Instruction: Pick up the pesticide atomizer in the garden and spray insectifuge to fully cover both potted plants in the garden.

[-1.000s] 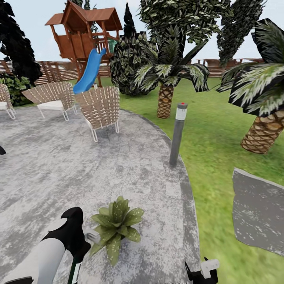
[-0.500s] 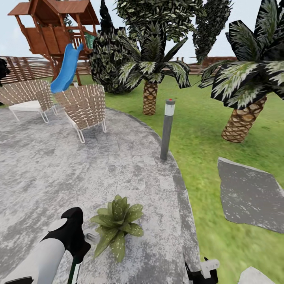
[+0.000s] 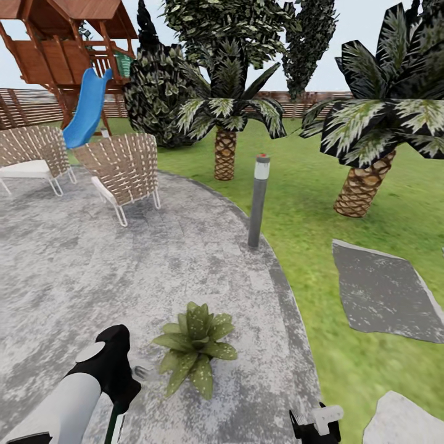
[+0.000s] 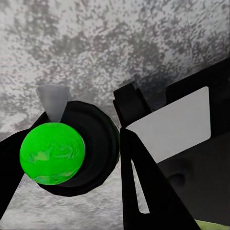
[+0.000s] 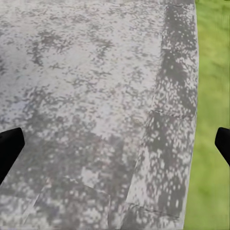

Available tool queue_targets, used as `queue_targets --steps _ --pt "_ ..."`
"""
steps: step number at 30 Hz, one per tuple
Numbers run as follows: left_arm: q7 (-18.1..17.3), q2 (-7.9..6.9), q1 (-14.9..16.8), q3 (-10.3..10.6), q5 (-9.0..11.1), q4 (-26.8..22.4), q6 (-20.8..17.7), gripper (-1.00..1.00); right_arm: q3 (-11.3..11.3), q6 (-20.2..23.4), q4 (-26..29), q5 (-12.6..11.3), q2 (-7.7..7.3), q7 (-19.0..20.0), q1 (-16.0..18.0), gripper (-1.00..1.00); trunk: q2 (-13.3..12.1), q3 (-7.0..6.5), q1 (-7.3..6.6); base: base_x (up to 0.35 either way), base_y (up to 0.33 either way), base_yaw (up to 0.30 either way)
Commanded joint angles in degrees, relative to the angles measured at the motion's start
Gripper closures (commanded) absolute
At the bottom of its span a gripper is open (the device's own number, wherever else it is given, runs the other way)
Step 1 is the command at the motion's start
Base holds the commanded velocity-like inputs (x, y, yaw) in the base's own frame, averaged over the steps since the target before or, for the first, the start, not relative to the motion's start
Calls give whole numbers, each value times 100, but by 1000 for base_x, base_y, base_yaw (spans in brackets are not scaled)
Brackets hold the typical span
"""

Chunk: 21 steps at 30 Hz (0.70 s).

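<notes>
Beside the left end effector (image 3: pixel 126 394), closed on the pesticide atomizer (image 3: pixel 115 419), the potted plant (image 3: pixel 196 346) sits slightly farther right than earlier as the camera turned; right end effector (image 5: pixel 115 143) spread wide, empty.

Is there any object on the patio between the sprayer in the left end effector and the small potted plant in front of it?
Nothing visible blocks it. The pesticide atomizer sits in the left end effector, and only bare patio separates its nozzle from the potted plant.
</notes>
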<state>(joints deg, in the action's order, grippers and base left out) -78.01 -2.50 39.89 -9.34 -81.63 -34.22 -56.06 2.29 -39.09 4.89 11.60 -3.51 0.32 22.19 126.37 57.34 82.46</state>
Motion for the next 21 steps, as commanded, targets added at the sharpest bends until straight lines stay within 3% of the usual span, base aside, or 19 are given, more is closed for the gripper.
queue_targets --steps 1,5,14,21 --pt "-57 4 2 -30 -55 -6 -54 100 26 -20 -5 35 -1 3 4 -100 2 5 -1 0 325 -6" --pt "-57 12 2 -53 -55 -6 -51 100 26 -20 -5 35 -1 3 4 -100 2 5 -1 0 269 -161" --pt "-57 5 -6 -37 -42 -6 -47 100 26 -20 -5 35 -1 4 4 -100 2 5 -1 0 21 -258" --pt "-57 -165 -13 -89 -63 -61 -47 100 26 -20 -5 35 -1 3 4 -100 2 5 -1 0 1 -264"
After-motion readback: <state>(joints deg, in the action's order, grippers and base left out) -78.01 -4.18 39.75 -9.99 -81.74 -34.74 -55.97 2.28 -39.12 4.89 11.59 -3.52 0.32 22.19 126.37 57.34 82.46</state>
